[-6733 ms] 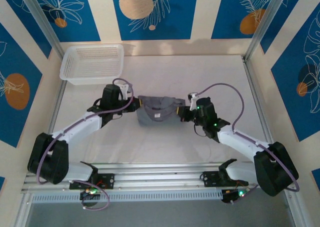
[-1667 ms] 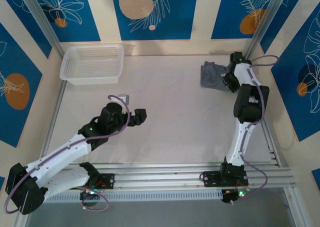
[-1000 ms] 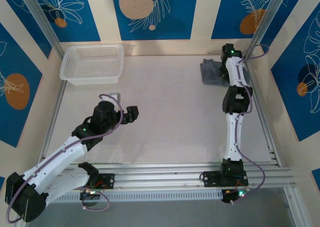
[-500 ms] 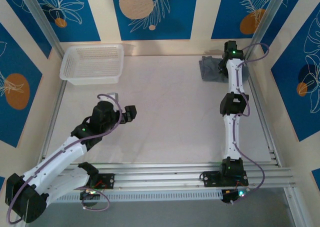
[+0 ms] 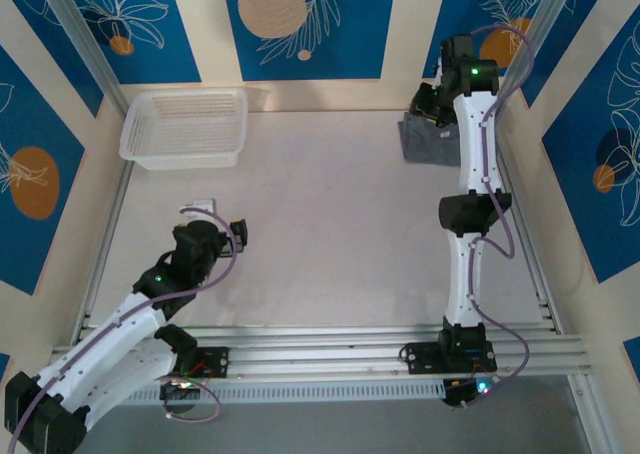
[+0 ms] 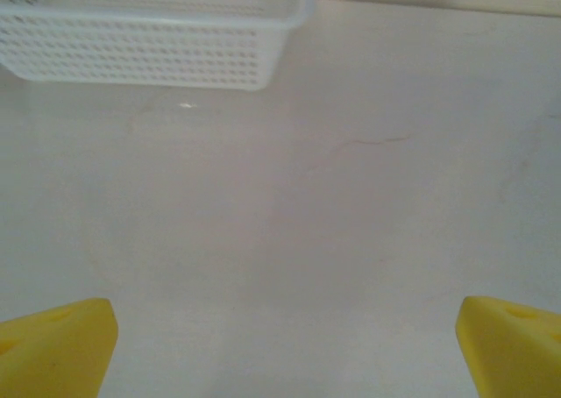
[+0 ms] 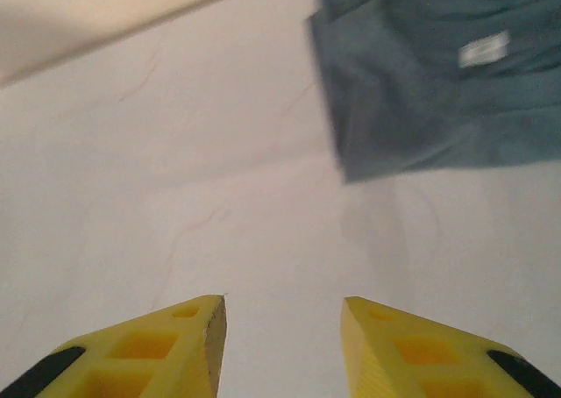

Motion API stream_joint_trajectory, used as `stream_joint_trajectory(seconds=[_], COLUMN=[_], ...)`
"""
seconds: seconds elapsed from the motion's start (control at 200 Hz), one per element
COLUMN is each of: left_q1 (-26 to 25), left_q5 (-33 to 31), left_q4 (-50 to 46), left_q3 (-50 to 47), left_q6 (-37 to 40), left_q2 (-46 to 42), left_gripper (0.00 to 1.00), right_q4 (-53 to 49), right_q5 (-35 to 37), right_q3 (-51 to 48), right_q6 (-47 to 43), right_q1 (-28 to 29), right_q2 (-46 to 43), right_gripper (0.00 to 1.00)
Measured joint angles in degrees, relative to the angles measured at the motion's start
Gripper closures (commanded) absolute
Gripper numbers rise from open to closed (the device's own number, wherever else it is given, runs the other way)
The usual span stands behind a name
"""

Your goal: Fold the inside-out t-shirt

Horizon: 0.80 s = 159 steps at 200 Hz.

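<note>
Right pincer (image 7: pixel 282 315) lifts off folded shirt (image 7: pixel 438 74), part-open, empty; left pincer (image 6: pixel 285 328) wide, empty. Withdraw straight, no snagging.

Your overhead camera looks down the pale table (image 5: pixel 330 234) from its near edge. Left wrist skims low toward the white perforated plastic basket (image 6: pixel 149 52), upper left overhead; right wrist lifts away from the slate-grey fabric t-shirt (image 7: pixel 438 91), upper right overhead.

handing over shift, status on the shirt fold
Left gripper jaws wide, empty. Right gripper jaws apart, empty, clear of shirt. Shirt folded, far right corner. Basket far left.
</note>
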Motion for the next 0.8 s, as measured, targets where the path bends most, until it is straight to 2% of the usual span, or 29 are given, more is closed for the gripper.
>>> stream_joint_trajectory(seconds=[0.08,0.17,0.215,0.375,0.48,0.595,0.705,0.795], left_q1=[0.00,0.02,0.04,0.33,1.31,3.50,6.62,9.84], left_q5=[-3.32,-5.81,-6.82,-10.73,-12.28,-12.24,-11.10,-8.68], left_q4=[-0.15,0.87,1.68,6.10,10.10,13.94,20.31,26.95], left_q3=[-1.20,-3.78,-5.40,-11.96,-15.93,-17.73,-18.21,-19.34], left_q6=[2.71,5.73,6.91,10.86,13.92,16.70,18.88,20.24], left_q2=[-4.76,-10.88,-13.84,-19.19,-18.71,-14.99,-9.84,-4.81], left_gripper=[0.01,0.01,0.01,0.01,0.01,0.01,0.01,0.01], right_q4=[0.50,2.78,6.60,22.60,37.83,56.50,80.43,95.76], right_q5=[-1.57,-1.40,-1.09,-0.98,0.20,3.74,6.23,7.45], right_q3=[-12.50,-28.20,-38.69,-72.96,-93.66,-114.25,-136.61,-150.51], right_q6=[-3.52,-6.75,-8.04,-8.46,-6.67,-6.16,-8.00,-9.60], right_q1=[0.61,1.01,1.40,4.31,4.07,3.30,3.15,2.32], right_q2=[-7.43,-16.15,-22.14,-45.97,-62.93,-75.19,-80.98,-79.82], right_gripper=[0.53,0.42,0.36,0.24,0.15,0.04,0.00,0.01])
